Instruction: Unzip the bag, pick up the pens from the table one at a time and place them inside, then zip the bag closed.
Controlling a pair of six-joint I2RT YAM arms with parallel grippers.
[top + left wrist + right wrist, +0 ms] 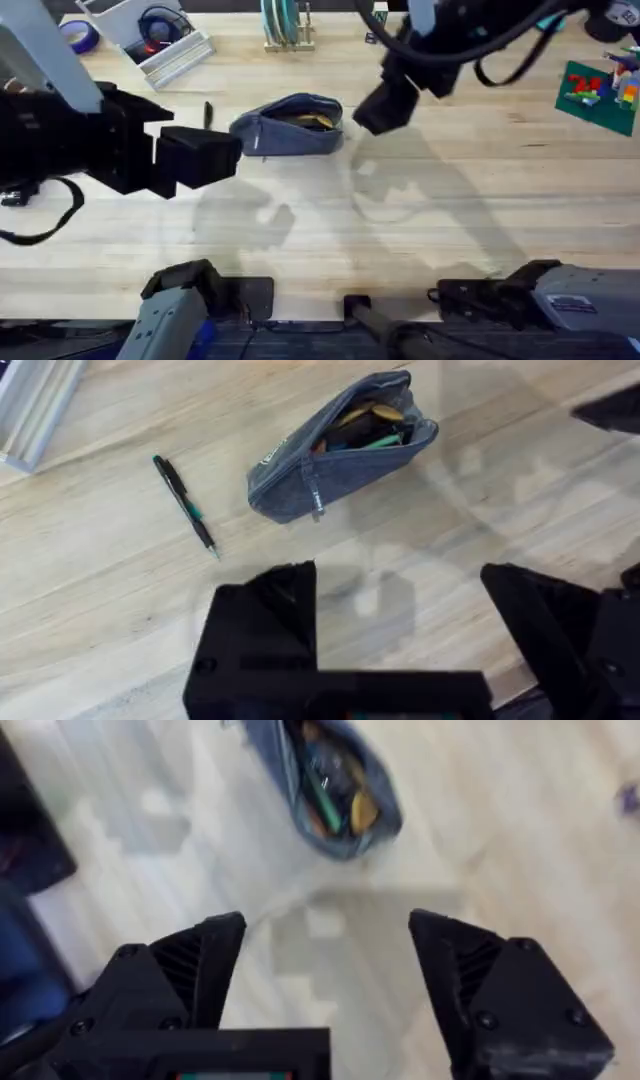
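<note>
The grey-blue bag lies unzipped mid-table, with pens and yellow items showing through its open top. One dark pen with a green section rests on the table just left of the bag. My left gripper hovers left of the bag and nearer than the pen, open and empty. My right gripper hangs just right of the bag, above the table. It is open with nothing between its fingers.
A white tray with a cable and a blue tape roll stands at the back left. A rack of teal items is at the back centre, and a green brick plate at the far right.
</note>
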